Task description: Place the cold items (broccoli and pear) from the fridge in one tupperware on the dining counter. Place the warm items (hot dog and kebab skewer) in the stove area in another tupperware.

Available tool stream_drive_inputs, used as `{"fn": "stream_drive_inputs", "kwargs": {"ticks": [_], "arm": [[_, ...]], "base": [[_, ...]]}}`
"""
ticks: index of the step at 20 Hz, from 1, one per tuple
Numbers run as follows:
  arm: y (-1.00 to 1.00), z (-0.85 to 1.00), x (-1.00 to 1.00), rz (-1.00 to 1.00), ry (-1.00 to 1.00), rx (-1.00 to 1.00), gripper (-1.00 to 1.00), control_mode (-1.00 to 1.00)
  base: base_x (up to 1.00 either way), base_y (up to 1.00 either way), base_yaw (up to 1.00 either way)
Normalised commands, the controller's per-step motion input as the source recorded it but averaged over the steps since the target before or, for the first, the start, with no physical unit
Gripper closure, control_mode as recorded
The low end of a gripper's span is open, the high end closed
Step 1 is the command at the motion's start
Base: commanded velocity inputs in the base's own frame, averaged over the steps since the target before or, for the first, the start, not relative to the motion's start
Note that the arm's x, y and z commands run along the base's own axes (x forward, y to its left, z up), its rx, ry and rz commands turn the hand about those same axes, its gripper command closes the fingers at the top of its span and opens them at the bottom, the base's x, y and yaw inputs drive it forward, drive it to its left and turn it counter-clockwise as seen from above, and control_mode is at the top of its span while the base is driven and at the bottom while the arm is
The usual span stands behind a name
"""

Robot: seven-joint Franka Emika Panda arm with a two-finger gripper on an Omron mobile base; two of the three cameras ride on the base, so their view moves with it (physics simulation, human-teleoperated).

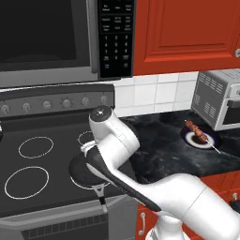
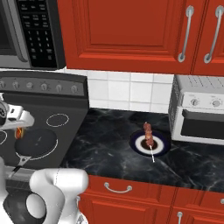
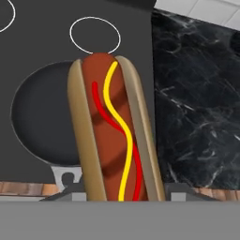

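Black and round, the frying pan point(image 2: 36, 143) on the stove point(image 1: 33, 136) is the landmark for this moment. Just above the pan, the gripper point(image 2: 18, 131) is clamped on the hot dog point(image 3: 114, 131), lifted clear so it can be carried off to a tupperware, by my reading of the task. The bun stands lengthwise between the finger tips, which suits a firm hold across its narrow width. Well to the right of the pan, on the dark marble counter point(image 2: 105, 144), the kebab skewer point(image 2: 148, 133) lies on a small blue-rimmed plate point(image 2: 140, 146), not yet touched, probably the next warm item.

The hand view gives the hot dog close up, with its red and yellow sauce lines and the pan beneath it. The right base view offers just a sliver of orange at the gripper. In the left base view the arm covers the grasp, though the skewer and the toaster oven point(image 1: 218, 98) beyond it are plain.
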Motion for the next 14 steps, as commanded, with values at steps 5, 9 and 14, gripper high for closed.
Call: {"fn": "stream_drive_inputs", "kwargs": {"ticks": [5,9,14], "arm": [[-0.54,0.46,-0.53,0.02,0.0,0.16,1.0,-1.0],[-0.41,0.27,-0.43,0.02,0.0,0.14,1.0,1.0],[0.0,0.0,0.0,0.0,0.0,0.0,1.0,1.0]], "base": [[0.0,0.0,0.0],[-0.16,-0.13,0.02],[-0.61,-0.46,0.34]]}}
